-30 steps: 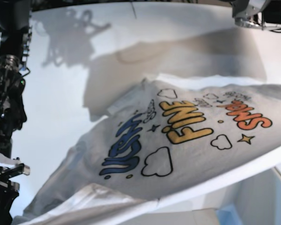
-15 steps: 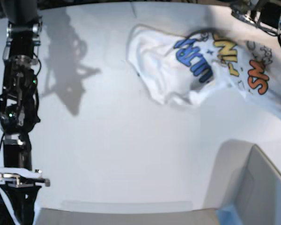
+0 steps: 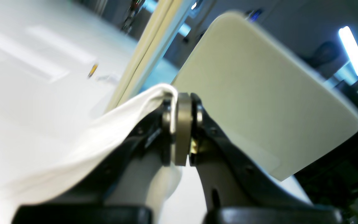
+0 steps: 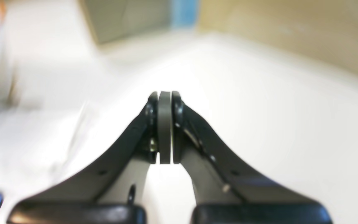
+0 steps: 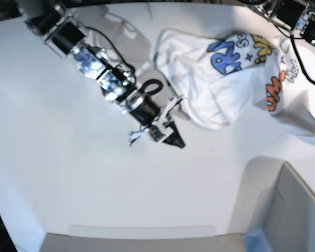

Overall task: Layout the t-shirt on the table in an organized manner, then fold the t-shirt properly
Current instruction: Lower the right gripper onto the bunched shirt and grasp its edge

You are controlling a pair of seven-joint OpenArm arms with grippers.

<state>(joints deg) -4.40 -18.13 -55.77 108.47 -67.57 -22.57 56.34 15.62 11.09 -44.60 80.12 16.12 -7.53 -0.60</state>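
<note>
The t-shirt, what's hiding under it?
Under the t-shirt only the white table shows around its edges. The shirt lies crumpled, so whatever lies beneath the cloth is covered and cannot be seen.

One white cloth t-shirt (image 5: 215, 79) with blue, yellow and orange cartoon print. One large plain white smooth surface (image 5: 68, 184). Two black robot arms in the base view: the right arm (image 5: 102, 79) and the left arm (image 5: 299, 16). One grey box (image 5: 289, 215) with a blue corner.
</note>
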